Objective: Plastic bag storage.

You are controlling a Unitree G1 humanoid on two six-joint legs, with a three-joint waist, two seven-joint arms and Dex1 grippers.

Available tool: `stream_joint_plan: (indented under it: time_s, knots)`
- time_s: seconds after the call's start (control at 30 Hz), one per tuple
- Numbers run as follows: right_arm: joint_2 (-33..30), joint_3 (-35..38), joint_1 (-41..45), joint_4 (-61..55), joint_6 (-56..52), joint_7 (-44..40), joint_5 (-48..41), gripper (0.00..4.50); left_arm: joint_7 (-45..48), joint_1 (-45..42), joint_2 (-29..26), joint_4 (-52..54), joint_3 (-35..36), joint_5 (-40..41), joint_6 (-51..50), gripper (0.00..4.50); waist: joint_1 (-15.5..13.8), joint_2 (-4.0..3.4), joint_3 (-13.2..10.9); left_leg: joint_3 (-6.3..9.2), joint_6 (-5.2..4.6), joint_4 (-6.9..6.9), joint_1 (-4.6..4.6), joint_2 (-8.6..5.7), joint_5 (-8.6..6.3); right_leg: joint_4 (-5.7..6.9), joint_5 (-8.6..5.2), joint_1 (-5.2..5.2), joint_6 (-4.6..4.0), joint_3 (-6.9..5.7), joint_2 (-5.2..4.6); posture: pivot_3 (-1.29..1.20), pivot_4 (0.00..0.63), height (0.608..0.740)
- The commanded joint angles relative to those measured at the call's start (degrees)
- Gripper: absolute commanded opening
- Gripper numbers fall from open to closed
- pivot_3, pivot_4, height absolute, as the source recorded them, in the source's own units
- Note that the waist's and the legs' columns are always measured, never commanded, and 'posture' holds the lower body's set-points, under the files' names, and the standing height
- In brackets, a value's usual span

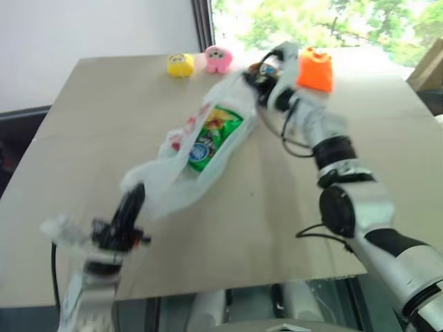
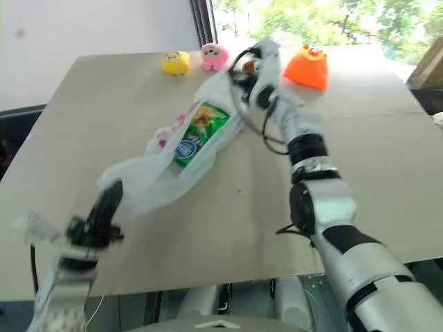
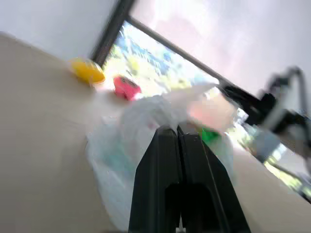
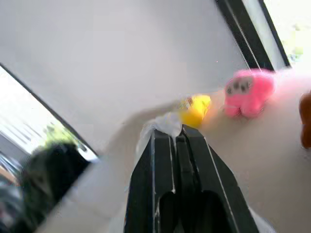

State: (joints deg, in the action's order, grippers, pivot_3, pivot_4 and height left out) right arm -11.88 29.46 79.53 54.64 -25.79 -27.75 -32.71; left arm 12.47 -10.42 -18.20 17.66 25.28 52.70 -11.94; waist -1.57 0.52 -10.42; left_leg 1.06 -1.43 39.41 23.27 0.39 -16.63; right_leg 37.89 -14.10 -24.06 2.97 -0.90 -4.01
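no lettering can be read anywhere. the thin translucent white plastic bag (image 1: 181,160), stretched across the middle of the frame, carries red printed marks near its centre left, too blurred to make out. the shiny green snack packet (image 1: 213,136) inside it shows a round blue-and-white emblem and yellow patches, but no words can be made out.
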Motion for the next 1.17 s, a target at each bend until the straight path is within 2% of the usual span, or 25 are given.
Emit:
stream_joint_plan:
  time_s: [0.03,0.13,0.17,0.2,0.23,0.3,0.4,0.47,0.5,0.53,0.57,0.6,0.63,0.7,0.73,0.77,0.83,0.87,0.93,0.97,1.0,1.03,1.07,1.1,1.17]
  knots:
    - [-8.5,10.2,5.9,-1.5,-0.4,1.2,-9.9,0.07,-10.8,-21.5,-2.1,-5.4,1.5,-1.2,1.1,0.00,0.2,0.29,0.0,0.19,0.04,0.06,0.24,0.02,0.10,-0.15,0.15,-0.05,-0.18,-0.21,0.08,0.00,0.150,0.740]
    - [-12.0,13.1,6.7,-4.7,-1.8,0.0,-14.4,0.07,-9.2,-38.5,-5.6,-15.8,0.3,-2.7,0.1,0.00,1.8,0.35,0.1,-0.10,0.26,0.08,0.32,-0.02,0.24,-0.24,0.31,-0.01,0.05,0.03,0.01,0.00,0.150,0.740]
    - [-12.8,13.3,6.6,-6.0,-1.9,-0.6,-15.2,0.07,-8.1,-42.9,-7.0,-19.5,-0.1,-3.6,-0.1,0.00,2.2,0.34,0.1,-0.45,0.16,-0.12,0.07,-0.03,0.16,-0.22,0.29,-0.01,0.11,0.26,-0.15,0.00,0.150,0.740]
    - [-13.2,13.3,6.5,-6.9,-2.0,-0.9,-15.7,0.07,-7.3,-45.5,-7.9,-22.0,-0.2,-4.2,-0.1,0.00,2.8,0.35,0.1,-0.48,0.16,-0.14,0.32,-0.16,0.16,-0.32,0.14,-0.13,0.35,0.24,-0.22,0.00,0.150,0.740]
    - [-13.4,12.7,5.5,-8.7,-1.7,-1.2,-15.8,0.07,-5.2,-47.7,-9.5,-25.5,-1.3,-6.2,0.3,0.00,3.6,0.33,0.1,-0.61,0.17,-0.14,0.57,-0.14,0.16,-0.31,0.15,-0.50,0.37,0.27,-0.20,0.00,0.150,0.740]
    - [-13.4,11.6,3.3,-12.0,-2.2,-0.9,-15.8,0.07,-2.2,-49.9,-11.2,-30.3,-1.9,-8.6,1.5,0.00,4.9,0.32,0.1,-0.74,0.18,-0.37,0.49,-0.14,0.17,-0.19,0.14,-0.67,0.37,0.28,-0.24,0.00,0.150,0.740]
    - [-12.5,7.5,-4.6,-20.6,-5.7,-1.3,-14.6,0.07,1.4,-48.1,-12.0,-32.3,-1.6,-10.1,2.2,0.00,6.3,0.29,0.1,-0.76,0.19,-0.81,0.41,-0.10,0.18,-0.20,0.13,-0.87,0.36,0.25,-0.24,0.00,0.150,0.740]
    - [-13.0,3.1,-13.3,-29.4,-9.6,-3.8,-14.1,0.07,3.8,-42.0,-11.7,-28.8,-2.0,-10.1,0.0,0.00,6.9,0.27,0.2,-0.76,0.20,-0.89,0.45,-0.07,0.19,-0.19,0.13,-1.00,0.36,0.26,-0.26,0.00,0.150,0.740]
    - [-13.9,1.4,-18.3,-34.2,-12.5,-6.1,-15.1,0.59,4.6,-37.8,-11.2,-25.8,-2.1,-9.5,-1.6,0.00,7.1,0.24,0.2,-0.73,0.20,-0.92,0.44,-0.06,0.19,-0.19,0.13,-1.03,0.36,0.29,-0.30,0.00,0.150,0.740]
    - [-15.1,0.8,-23.2,-38.8,-16.1,-8.1,-17.3,0.79,5.0,-33.1,-11.1,-22.1,-2.2,-8.4,-4.0,0.00,7.1,0.21,0.2,-0.72,0.20,-0.91,0.41,-0.05,0.18,-0.12,0.13,-1.05,0.36,0.32,-0.33,0.00,0.150,0.740]
    - [-16.6,0.6,-29.0,-42.8,-19.7,-9.7,-19.4,1.30,6.3,-26.8,-11.1,-17.8,-2.3,-6.8,-6.6,0.54,7.1,0.20,0.2,-0.74,0.20,-0.93,0.44,-0.05,0.18,-0.10,0.13,-1.12,0.36,0.36,-0.40,0.00,0.150,0.740]
    - [-18.3,0.9,-35.1,-46.8,-23.6,-11.5,-21.9,1.48,7.4,-20.1,-11.1,-13.3,-2.4,-5.7,-8.7,0.63,7.1,0.19,0.2,-0.77,0.20,-0.90,0.51,-0.03,0.18,-0.05,0.13,-1.20,0.36,0.38,-0.47,0.00,0.150,0.740]
    - [-20.2,0.9,-43.2,-51.2,-28.2,-14.8,-25.1,2.17,8.9,-11.8,-11.3,-8.3,-2.7,-4.8,-11.1,1.24,7.1,0.19,0.2,-0.80,0.20,-0.89,0.51,-0.02,0.18,-0.02,0.13,-1.22,0.36,0.41,-0.51,0.00,0.150,0.740]
    - [-24.3,-2.3,-62.1,-61.4,-34.1,-21.3,-27.4,2.97,12.1,6.7,-14.1,1.8,-5.4,-6.1,-16.1,2.03,6.8,0.23,0.2,-0.75,0.19,-0.93,0.52,-0.02,0.18,-0.08,0.10,-1.19,0.41,0.40,-0.59,0.00,0.150,0.740]
    - [-26.6,-5.5,-71.9,-66.8,-33.7,-24.6,-25.7,3.40,12.6,15.6,-15.5,6.4,-7.3,-8.4,-17.9,2.45,6.6,0.23,0.2,-0.68,0.17,-1.01,0.48,-0.01,0.15,-0.08,0.09,-1.14,0.43,0.41,-0.60,0.00,0.150,0.740]
    - [-27.6,-9.4,-80.3,-71.1,-31.0,-25.0,-21.5,3.40,13.0,24.7,-16.0,10.6,-9.6,-10.2,-18.8,2.45,6.1,0.23,0.2,-0.63,0.15,-1.03,0.39,-0.02,0.13,-0.03,0.08,-1.06,0.45,0.41,-0.60,0.00,0.150,0.740]
    - [-24.9,-14.4,-90.6,-74.4,-20.2,-22.6,-12.1,3.40,16.8,38.1,-13.9,13.9,-14.1,-15.5,-12.0,2.45,5.3,0.04,0.6,-0.75,0.08,-1.02,0.43,-0.02,0.08,-0.33,-0.01,-0.98,0.54,0.59,-0.60,0.00,0.150,0.740]
    - [-22.2,-15.3,-92.7,-73.7,-13.3,-21.7,-8.1,3.40,16.9,42.2,-11.7,13.9,-15.4,-17.0,-9.6,2.45,5.2,-0.17,0.8,-0.87,0.05,-0.78,0.25,-0.04,0.07,-0.65,-0.02,-0.80,0.61,0.70,-0.60,0.00,0.150,0.740]
    - [-19.4,-17.7,-94.1,-70.5,1.0,-23.1,0.1,3.40,14.9,46.3,-6.8,12.4,-17.2,-20.1,-5.4,2.45,4.8,-0.27,0.8,-1.15,-0.65,-1.00,-1.51,-0.02,-0.40,-1.24,-0.07,1.11,0.63,0.90,-0.54,0.00,0.150,0.740]
    - [-19.2,-19.3,-94.0,-68.9,7.3,-24.2,4.2,3.40,13.2,47.0,-5.0,11.2,-18.2,-24.6,-1.4,2.45,5.1,-1.07,1.2,-1.08,-0.58,-0.97,-2.18,0.14,-0.69,-1.73,-0.22,2.11,0.62,0.80,-0.46,0.00,0.150,0.740]
    - [-18.5,-20.0,-93.3,-68.8,10.9,-24.4,5.9,3.40,13.1,46.9,-3.6,11.2,-18.4,-25.5,-0.1,2.45,5.3,-1.86,1.7,-0.46,-0.56,-0.98,-2.25,0.58,-0.76,-3.19,0.09,2.62,0.63,0.67,0.07,0.00,0.150,0.740]
    - [-17.7,-19.9,-92.3,-69.1,12.0,-23.9,5.7,3.40,12.8,46.3,-2.8,11.5,-18.3,-26.3,1.0,2.45,5.4,-1.95,1.8,-0.21,-0.56,-1.15,-1.42,1.05,-0.76,-4.25,0.60,2.58,0.45,0.50,0.40,0.00,0.150,0.740]
    - [-16.8,-19.4,-91.5,-69.4,12.1,-23.2,4.7,3.40,12.4,45.5,-2.4,11.7,-18.0,-26.6,1.1,2.45,5.3,-1.43,1.5,-0.37,-0.56,-1.52,-1.23,1.08,-0.76,-4.39,0.62,2.36,0.41,0.44,0.11,0.00,0.150,0.740]
    - [-16.2,-19.1,-90.7,-69.4,12.9,-22.9,4.2,3.40,11.9,44.4,-1.6,11.8,-17.4,-26.1,1.2,2.45,5.1,-1.16,1.4,-0.70,-0.55,-1.67,-1.33,0.90,-0.76,-3.96,0.63,2.16,0.40,0.47,-0.45,0.00,0.150,0.740]
    - [-16.2,-18.9,-89.2,-68.6,14.8,-23.5,4.5,3.40,9.5,42.2,0.0,12.1,-16.3,-26.3,0.9,2.45,4.9,-1.03,1.3,-1.02,-0.48,-1.56,-1.65,0.77,-0.70,-3.29,0.76,2.14,0.23,0.55,-0.66,0.00,0.150,0.740]
